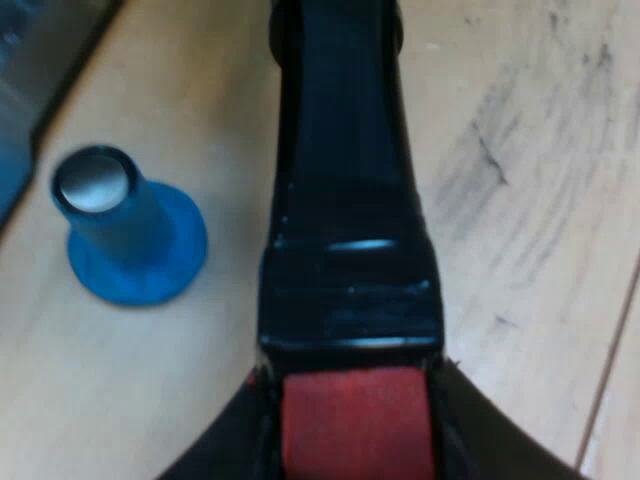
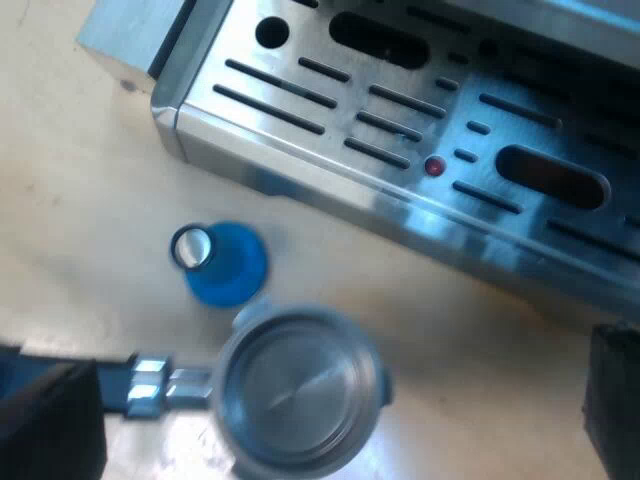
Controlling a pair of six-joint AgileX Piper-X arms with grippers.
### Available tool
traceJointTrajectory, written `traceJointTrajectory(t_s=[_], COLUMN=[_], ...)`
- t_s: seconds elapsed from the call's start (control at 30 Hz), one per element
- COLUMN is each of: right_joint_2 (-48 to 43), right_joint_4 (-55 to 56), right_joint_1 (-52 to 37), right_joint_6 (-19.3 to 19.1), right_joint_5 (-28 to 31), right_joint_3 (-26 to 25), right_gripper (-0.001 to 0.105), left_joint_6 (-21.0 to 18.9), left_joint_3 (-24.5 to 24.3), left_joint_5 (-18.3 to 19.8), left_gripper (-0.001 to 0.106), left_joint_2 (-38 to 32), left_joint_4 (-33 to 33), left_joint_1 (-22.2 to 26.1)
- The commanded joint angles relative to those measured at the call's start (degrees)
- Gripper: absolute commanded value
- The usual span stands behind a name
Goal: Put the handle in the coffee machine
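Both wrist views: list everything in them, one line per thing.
holder: one, metal with a dark handle ending in red, beside the tamper, in the left gripper
tamper: one, blue with a metal top, standing on the table by the machine's front
machine: one, silver, its slotted tray near the tamper
table: one, light wood, under the tamper and machine
left gripper: one, black, shut around the holder's red end
right gripper: one, black, open, over the holder's metal bowl
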Motion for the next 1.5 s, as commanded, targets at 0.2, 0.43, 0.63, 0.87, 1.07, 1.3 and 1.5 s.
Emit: traceJointTrajectory(t_s=[0.2,0.43,0.63,0.87,1.07,1.3,1.5], right_joint_2=[-0.7,-0.7,-0.7,-0.7,-0.7,-0.7,0.7], right_joint_4=[-0.3,-5.1,-12.5,-25.5,-33.8,-42.4,-42.8], right_joint_1=[9.7,15.5,22.0,22.8,22.8,22.6,22.6], right_joint_6=[5.0,5.3,8.3,8.3,5.1,-2.5,-2.5], right_joint_5=[17.2,23.1,32.2,32.3,32.3,32.7,39.6], right_joint_3=[-0.5,2.5,7.0,14.1,15.9,15.9,16.0], right_gripper=[0.098,0.098,0.098,0.098,0.098,0.098,0.098], left_joint_6=[1.0,3.9,8.2,13.6,15.5,15.5,15.5], left_joint_3=[-0.7,-0.8,-0.8,-0.8,-0.8,-1.7,-4.8], left_joint_5=[2.1,2.1,3.0,8.8,8.8,9.0,9.0], left_gripper=[0.0,0.0,0.0,0.0,0.0,0.0,0.0], left_joint_2=[-0.9,-1.2,-1.2,-1.2,0.2,5.6,11.1], left_joint_4=[2.3,3.6,4.5,4.5,3.1,-1.2,-4.0], left_joint_1=[4.0,7.4,13.7,18.6,18.6,18.6,18.6])
